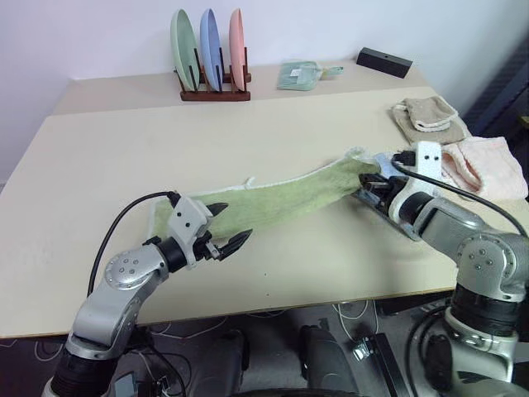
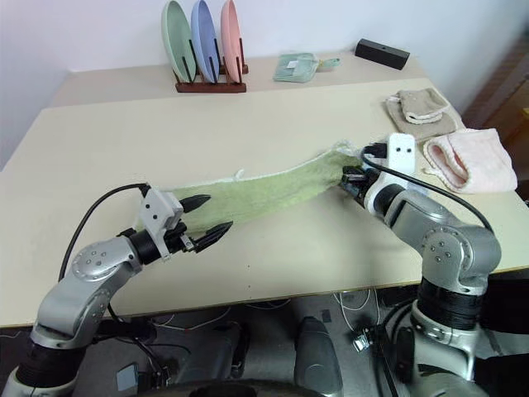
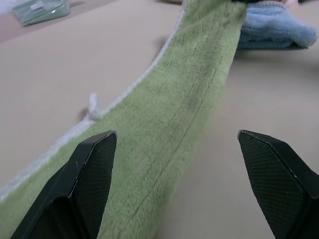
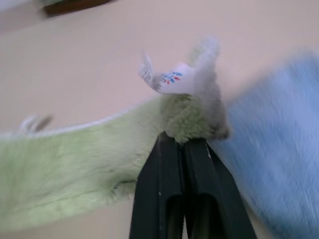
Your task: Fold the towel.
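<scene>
Bright, even, diffuse lighting across the pale bench (image 1: 99, 165); no glare. Soft, faint shadows only, a thin one under the towel (image 1: 289, 198) and darker under the bench edge. Head views sharp. Right wrist view smeared by motion blur, light blue towel (image 4: 279, 149) hazy. Left wrist view crisp nearby, softening toward the far end.
</scene>
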`<state>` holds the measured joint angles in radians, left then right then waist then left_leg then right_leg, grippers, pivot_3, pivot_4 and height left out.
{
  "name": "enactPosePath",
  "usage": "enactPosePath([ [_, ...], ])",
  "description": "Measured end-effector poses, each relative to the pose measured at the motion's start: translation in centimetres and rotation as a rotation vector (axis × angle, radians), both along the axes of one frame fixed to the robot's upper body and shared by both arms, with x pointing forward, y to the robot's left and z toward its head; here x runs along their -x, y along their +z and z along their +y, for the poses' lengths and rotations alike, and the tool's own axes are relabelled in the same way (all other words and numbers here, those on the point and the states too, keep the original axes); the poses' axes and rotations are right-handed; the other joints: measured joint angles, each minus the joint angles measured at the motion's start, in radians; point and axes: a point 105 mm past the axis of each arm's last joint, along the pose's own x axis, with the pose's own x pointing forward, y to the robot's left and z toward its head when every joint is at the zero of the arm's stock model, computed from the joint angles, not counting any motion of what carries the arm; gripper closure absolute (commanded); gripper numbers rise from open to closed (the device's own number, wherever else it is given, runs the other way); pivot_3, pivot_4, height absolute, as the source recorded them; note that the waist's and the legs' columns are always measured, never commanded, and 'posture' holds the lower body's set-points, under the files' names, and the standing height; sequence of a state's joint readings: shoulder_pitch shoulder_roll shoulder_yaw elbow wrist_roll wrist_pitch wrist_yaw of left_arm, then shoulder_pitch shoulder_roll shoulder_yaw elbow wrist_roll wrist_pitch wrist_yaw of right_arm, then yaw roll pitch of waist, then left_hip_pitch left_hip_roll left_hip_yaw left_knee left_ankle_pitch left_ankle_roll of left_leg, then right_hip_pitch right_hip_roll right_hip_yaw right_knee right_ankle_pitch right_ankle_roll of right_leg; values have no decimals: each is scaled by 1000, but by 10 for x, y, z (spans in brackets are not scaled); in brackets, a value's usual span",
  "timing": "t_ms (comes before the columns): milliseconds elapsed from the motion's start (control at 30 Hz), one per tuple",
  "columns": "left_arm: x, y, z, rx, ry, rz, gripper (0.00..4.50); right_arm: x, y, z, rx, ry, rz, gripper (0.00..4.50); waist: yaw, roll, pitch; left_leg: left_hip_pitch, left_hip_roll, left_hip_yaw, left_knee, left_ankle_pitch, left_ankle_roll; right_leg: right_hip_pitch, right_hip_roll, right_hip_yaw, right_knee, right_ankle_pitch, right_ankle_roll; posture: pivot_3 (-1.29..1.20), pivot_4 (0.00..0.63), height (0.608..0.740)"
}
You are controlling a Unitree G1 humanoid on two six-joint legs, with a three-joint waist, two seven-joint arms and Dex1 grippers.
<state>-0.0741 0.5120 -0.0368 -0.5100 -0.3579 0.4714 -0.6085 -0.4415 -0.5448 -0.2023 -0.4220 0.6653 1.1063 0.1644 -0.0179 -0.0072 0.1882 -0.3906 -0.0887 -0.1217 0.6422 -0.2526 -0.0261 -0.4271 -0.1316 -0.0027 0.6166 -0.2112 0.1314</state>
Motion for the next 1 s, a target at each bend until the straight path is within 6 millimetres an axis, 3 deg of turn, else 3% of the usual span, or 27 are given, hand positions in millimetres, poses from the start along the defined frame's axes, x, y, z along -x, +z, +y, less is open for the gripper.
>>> enactPosePath([
  [100, -1, 1, -3, 2, -10, -4, 525, 10, 0, 44, 177, 246, -74, 4488, 1, -1, 0, 0, 0, 0, 0, 0, 0, 0, 0, 0, -1, 0, 0, 0, 150, 737],
  [200, -1, 0, -2, 4, -8, 1, 525, 22, -13, 86, 342, 494, -116, 4488, 4, -1, 0, -1, 0, 0, 1, 0, 0, 0, 0, 0, -1, 0, 0, 0, 150, 737],
  [333, 2, -2, -1, 6, -1, 11, 525, 26, -34, 118, 426, 645, -127, 4488, 7, -2, 0, -1, 0, -1, 1, 0, 0, 0, -1, 0, -2, 0, 0, 0, 150, 737],
  [500, 8, -7, 4, 13, 30, 34, 525, 25, -61, 133, 483, 705, -92, 4488, 9, -2, 0, -1, 0, -5, 1, 0, 0, 0, -1, 0, -2, 0, 0, 0, 150, 737],
  [967, 8, -16, 9, 14, 33, 58, 525, 20, -68, 169, 496, 767, -160, 4488, 6, -2, 0, -1, -1, -6, 1, 0, 0, 0, 0, 0, -2, 0, 0, 0, 150, 737],
  [1000, 7, -16, 10, 14, 33, 54, 525, 19, -68, 171, 496, 767, -160, 4239, 7, -2, 0, -1, -1, -6, 1, 0, 0, 0, 0, 0, -2, 0, 0, 0, 150, 737],
])
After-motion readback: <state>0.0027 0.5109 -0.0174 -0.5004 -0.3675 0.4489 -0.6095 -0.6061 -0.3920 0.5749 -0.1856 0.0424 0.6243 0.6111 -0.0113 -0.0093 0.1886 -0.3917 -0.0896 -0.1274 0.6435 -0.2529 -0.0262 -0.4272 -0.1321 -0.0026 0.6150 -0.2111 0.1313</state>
